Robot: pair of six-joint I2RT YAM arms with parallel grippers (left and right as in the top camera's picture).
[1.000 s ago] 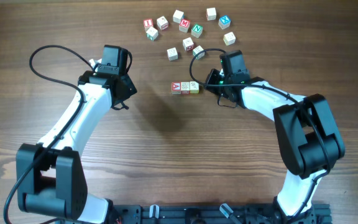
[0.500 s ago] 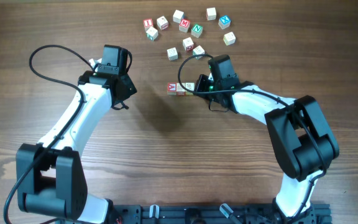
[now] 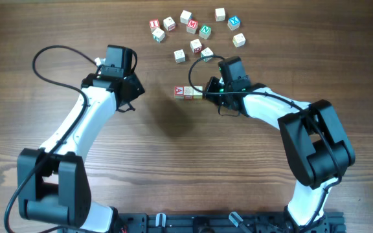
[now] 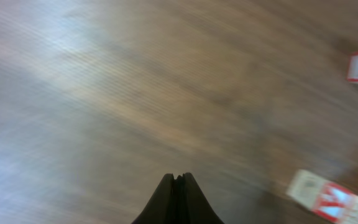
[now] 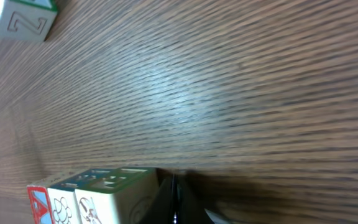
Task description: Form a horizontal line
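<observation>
Plain wooden table point(image 3: 173, 162). Loose scatter of letter cubes point(image 3: 196, 29) at far side. Below scatter, mid-table: horizontal line point(image 3: 188, 92), cubes touching, red A at left end. right gripper point(image 5: 173, 182) fingers pressed together, tip against line's right end. left gripper point(image 4: 177, 179) likewise together, empty, left of line.

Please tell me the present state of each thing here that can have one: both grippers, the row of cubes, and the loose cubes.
horizontal line: three cubes touching side by side, straight, red A at the left end.
loose letter cubes: scattered beyond the line, lying apart, untouched.
left gripper: shut, empty, over bare table, apart from all cubes.
right gripper: shut, holding nothing, tips at the right end of the horizontal line.
</observation>
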